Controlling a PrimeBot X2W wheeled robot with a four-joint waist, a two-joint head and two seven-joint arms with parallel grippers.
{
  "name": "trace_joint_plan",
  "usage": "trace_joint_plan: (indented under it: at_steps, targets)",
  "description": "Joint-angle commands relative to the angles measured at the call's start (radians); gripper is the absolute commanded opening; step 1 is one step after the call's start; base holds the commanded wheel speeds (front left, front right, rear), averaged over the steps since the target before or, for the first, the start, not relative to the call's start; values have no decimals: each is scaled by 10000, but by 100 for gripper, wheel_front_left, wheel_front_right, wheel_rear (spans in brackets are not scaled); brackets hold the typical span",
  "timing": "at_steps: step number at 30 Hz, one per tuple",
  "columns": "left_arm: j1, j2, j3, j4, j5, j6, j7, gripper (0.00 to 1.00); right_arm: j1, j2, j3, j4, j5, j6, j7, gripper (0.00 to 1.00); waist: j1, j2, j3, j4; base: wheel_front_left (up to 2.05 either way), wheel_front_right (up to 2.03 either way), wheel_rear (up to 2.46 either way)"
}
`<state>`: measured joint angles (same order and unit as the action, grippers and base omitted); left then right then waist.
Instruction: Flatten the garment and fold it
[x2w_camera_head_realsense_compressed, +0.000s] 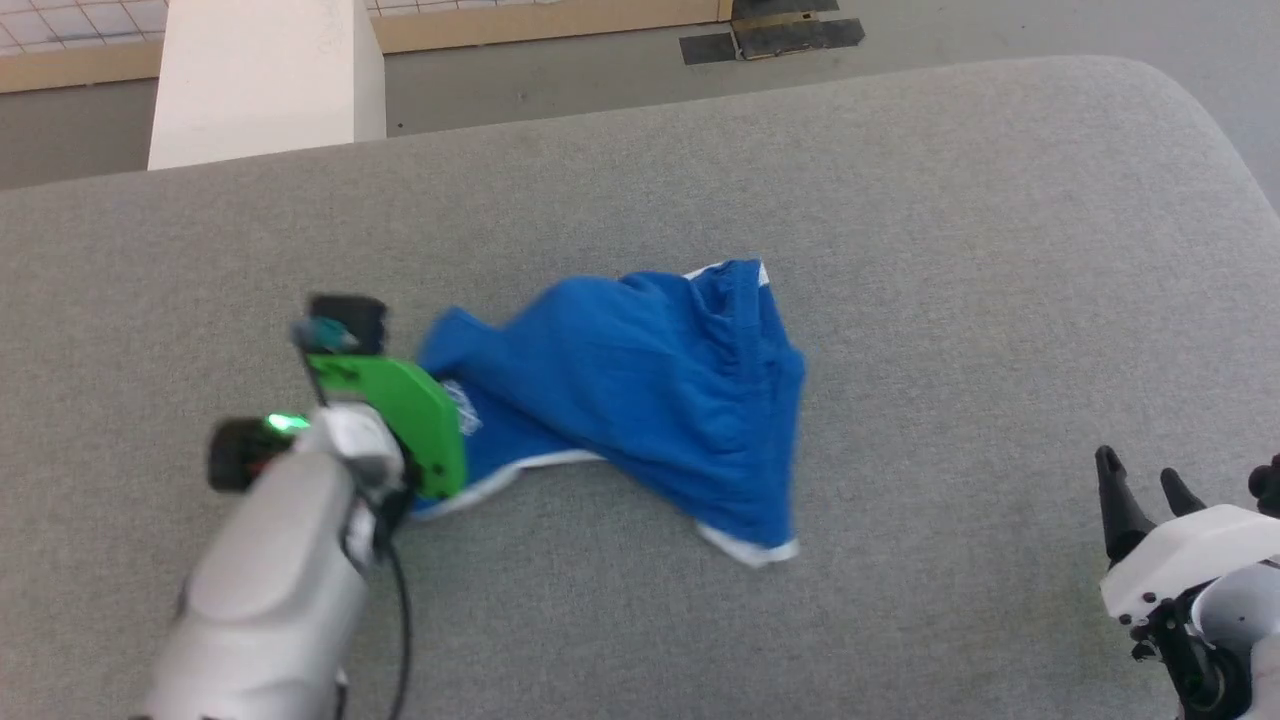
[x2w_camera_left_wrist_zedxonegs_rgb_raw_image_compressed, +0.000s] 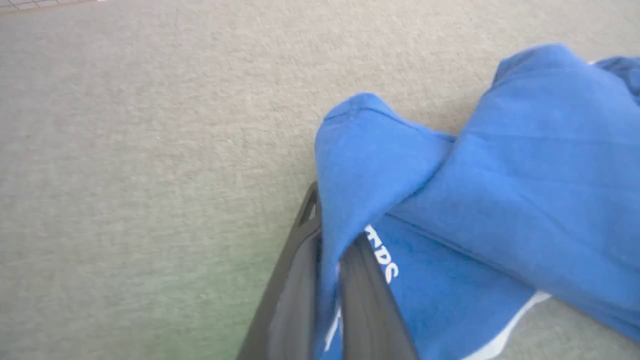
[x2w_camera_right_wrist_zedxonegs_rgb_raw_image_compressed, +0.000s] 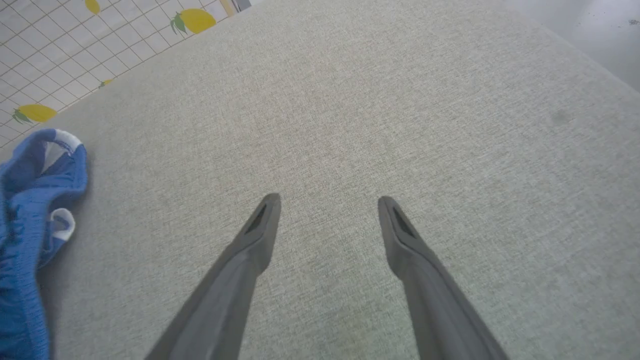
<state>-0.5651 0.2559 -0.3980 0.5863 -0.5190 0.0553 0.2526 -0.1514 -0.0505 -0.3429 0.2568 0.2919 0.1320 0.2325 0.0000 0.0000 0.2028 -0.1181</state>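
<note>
Left claw (x2w_camera_left_wrist_zedxonegs_rgb_raw_image_compressed: 332, 225), angled low, pinches the garment (x2w_camera_head_realsense_compressed: 640, 390).

The garment (x2w_camera_head_realsense_compressed: 640, 390) lies centred on the tabletop (x2w_camera_head_realsense_compressed: 950, 200); the left pincer (x2w_camera_left_wrist_zedxonegs_rgb_raw_image_compressed: 332, 235) at its left edge; the right pincer (x2w_camera_head_realsense_compressed: 1138, 468) well apart, rightward.

1. A white print (x2w_camera_left_wrist_zedxonegs_rgb_raw_image_compressed: 382, 257) stands on the blue shorts (x2w_camera_left_wrist_zedxonegs_rgb_raw_image_compressed: 500, 200), at the lower middle of the left wrist view. It is a short row of slanted capital letters. The clearest two look like "D" and "S", and the one before them may be "R", though that cannot be told for sure. The start of the row is hidden behind the fold of cloth pinched in the jaws of the left gripper (x2w_camera_left_wrist_zedxonegs_rgb_raw_image_compressed: 334, 227).
2. In the head view the white print sits left of centre, just beside the green plate (x2w_camera_head_realsense_compressed: 410, 410) on the arm. It is too small and blurred to read.
</note>
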Motion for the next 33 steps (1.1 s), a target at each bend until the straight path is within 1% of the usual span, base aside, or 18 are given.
trace_joint_plan:
  at_steps: [1, 3, 4, 5, 7, 10, 13, 16, 19, 23, 28, 33]
  targets:
    - [-300, 100, 64, 82, 48, 38, -18, 0, 22, 2, 81, 25, 47, -13, -85, 100, 0, 0, 4, 30, 0, 0, 0]
    - [-530, 188, 131, 196, 37, -8, -122, 0, -7, 2, 187, 24, 10, -13, -106, 100, 0, 0, 4, 85, 0, 0, 0]
    - [-602, 185, 112, 276, 14, -121, -179, 84, -21, 2, 242, 33, 13, -13, -97, 100, 0, 0, 3, 127, 0, 0, 0]
    - [-635, 160, 133, 353, -29, -175, -271, 100, -34, 2, 274, 40, 21, -13, -95, 100, 0, 0, -7, 166, 0, 0, 0]
    - [-657, 125, 154, 491, -75, -314, -593, 100, -44, 3, 327, 53, 14, -13, -127, 100, 0, 0, -75, 273, 0, 0, 0]
    - [-590, 44, 365, 450, -219, -395, -1382, 100, 38, 3, 345, 78, -7, -13, -142, 100, 0, 0, -234, 525, 0, 0, 0]
    - [-245, 81, 807, 114, -452, -268, -2284, 100, 133, 3, 397, 115, 18, -13, -152, 100, 0, 0, -407, 736, 0, 0, 0]
    - [456, 209, 1119, -301, -639, 28, -2581, 100, 242, 3, 455, 117, 50, -13, -145, 100, 0, 0, -497, 964, 0, 0, 0]
    - [1223, 351, 1127, -676, -743, 348, -2076, 100, 283, 3, 522, 103, 62, -13, -135, 100, 0, 0, -520, 1080, 0, 0, 0]
    - [2029, 416, 941, -1364, -1059, 591, -727, 100, 260, 3, 558, 29, 50, -13, -107, 100, 0, 0, -434, 1157, 0, 0, 0]
    - [2116, 572, 683, -1884, -1031, 698, 61, 100, 168, 3, 666, -60, 55, -13, -70, 100, 0, 0, -205, 1041, 0, 0, 0]
    - [1679, 603, 545, -1513, -984, 641, 334, 100, 38, 3, 755, -109, 99, -13, -65, 100, 0, 0, 122, 709, 0, 0, 0]
